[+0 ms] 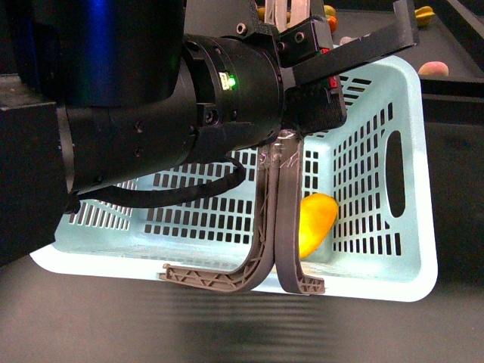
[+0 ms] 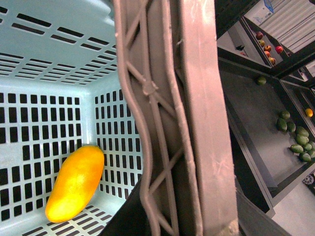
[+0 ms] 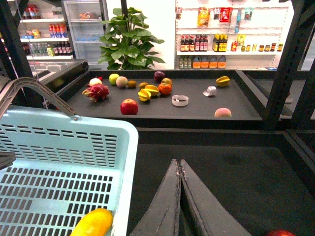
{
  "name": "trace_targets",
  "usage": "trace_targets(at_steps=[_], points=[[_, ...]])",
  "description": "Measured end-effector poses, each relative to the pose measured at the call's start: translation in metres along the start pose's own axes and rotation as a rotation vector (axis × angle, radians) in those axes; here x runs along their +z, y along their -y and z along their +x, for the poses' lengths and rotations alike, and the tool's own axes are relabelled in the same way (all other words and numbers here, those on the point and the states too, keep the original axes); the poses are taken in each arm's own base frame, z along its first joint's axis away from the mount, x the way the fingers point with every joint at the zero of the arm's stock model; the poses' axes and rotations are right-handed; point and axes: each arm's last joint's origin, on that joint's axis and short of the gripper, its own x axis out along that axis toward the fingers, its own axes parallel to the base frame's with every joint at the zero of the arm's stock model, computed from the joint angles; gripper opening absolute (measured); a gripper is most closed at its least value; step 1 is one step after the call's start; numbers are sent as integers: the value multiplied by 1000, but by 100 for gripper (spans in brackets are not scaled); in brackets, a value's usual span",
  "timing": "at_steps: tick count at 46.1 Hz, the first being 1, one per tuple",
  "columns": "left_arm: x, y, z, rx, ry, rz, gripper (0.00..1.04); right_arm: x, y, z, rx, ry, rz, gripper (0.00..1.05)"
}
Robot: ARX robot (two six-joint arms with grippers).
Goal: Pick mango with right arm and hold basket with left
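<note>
The light blue basket fills the front view. The mango lies inside it against the right wall, beside the two grey-brown handles. My bulky black left arm reaches over the basket, and its gripper is shut on both taped handles. In the left wrist view the handles run through the left gripper, with the mango on the basket floor. My right gripper is shut and empty over the dark surface, just outside the basket wall. The mango shows inside.
A dark display tray behind holds a red apple, a dragon fruit, star fruits, a peach and a white ring. A red fruit lies near the right gripper. Green fruits lie in a side tray.
</note>
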Motion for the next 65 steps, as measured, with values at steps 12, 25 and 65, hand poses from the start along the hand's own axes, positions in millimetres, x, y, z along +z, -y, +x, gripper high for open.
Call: trace_targets(at_steps=[12, 25, 65], points=[[0, 0, 0, 1, 0, 0, 19, -8, 0, -4, 0, 9, -1, 2], [0, 0, 0, 0, 0, 0, 19, -10, 0, -17, 2, 6, -1, 2], [0, 0, 0, 6, 10, 19, 19, -11, 0, -17, 2, 3, -3, 50]])
